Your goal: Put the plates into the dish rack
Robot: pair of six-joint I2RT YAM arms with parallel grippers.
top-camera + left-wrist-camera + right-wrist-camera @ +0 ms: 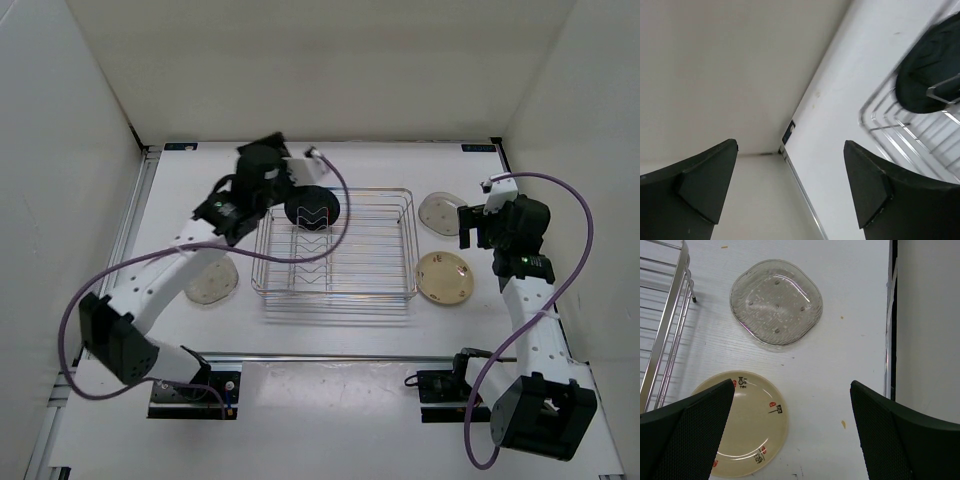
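Observation:
The chrome wire dish rack (335, 262) stands mid-table. The glossy black plate (312, 208) stands on edge in its far-left end; it also shows in the left wrist view (927, 75). My left gripper (262, 155) hangs open and empty behind and left of it, fingers (867, 185) apart. A clear plate (438, 212) and the cream-tan plate (444, 277) lie flat right of the rack. My right gripper (470, 228) hovers open above them; its wrist view shows the clear plate (776, 302) and the cream plate (742, 425). Another pale plate (212, 283) lies under the left arm.
The rack's right rim (665, 340) is close to the two plates on the right. White walls enclose the table on the back and both sides. The table's right edge rail (890, 315) runs just right of the right gripper.

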